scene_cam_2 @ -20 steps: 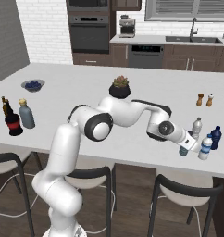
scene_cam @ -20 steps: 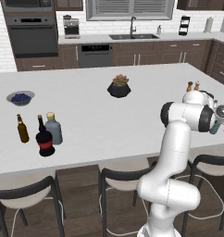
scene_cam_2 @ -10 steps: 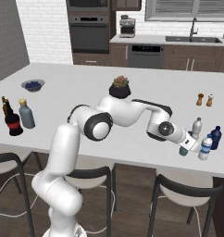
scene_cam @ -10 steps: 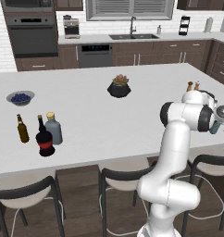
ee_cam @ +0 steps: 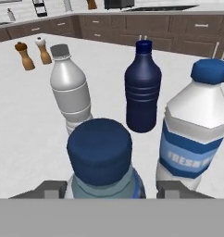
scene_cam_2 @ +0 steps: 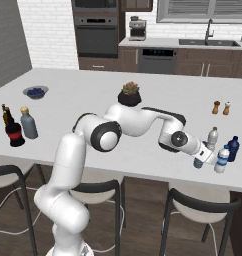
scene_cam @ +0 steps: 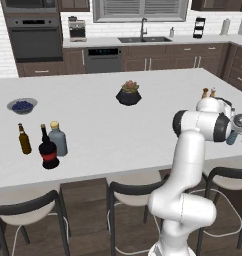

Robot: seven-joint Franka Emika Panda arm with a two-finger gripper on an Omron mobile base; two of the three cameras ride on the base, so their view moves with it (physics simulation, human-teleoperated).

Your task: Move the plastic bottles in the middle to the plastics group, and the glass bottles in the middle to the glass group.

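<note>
Blue-tinted bottle with a ribbed blue cap stands upright between the gripper fingertips, jaws spread either side, not clamped; clear labelled bottle just beside it. Clear pale-capped bottle and dark blue container, both ridged plastic, stand behind on the smooth white counter.

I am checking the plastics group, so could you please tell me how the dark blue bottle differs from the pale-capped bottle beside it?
The dark blue bottle is opaque navy with a matching blue cap; the pale-capped bottle is whitish with a grey cap. The blue one is ribbed through its middle, the pale one only low down. Both stand upright on the counter.
</note>
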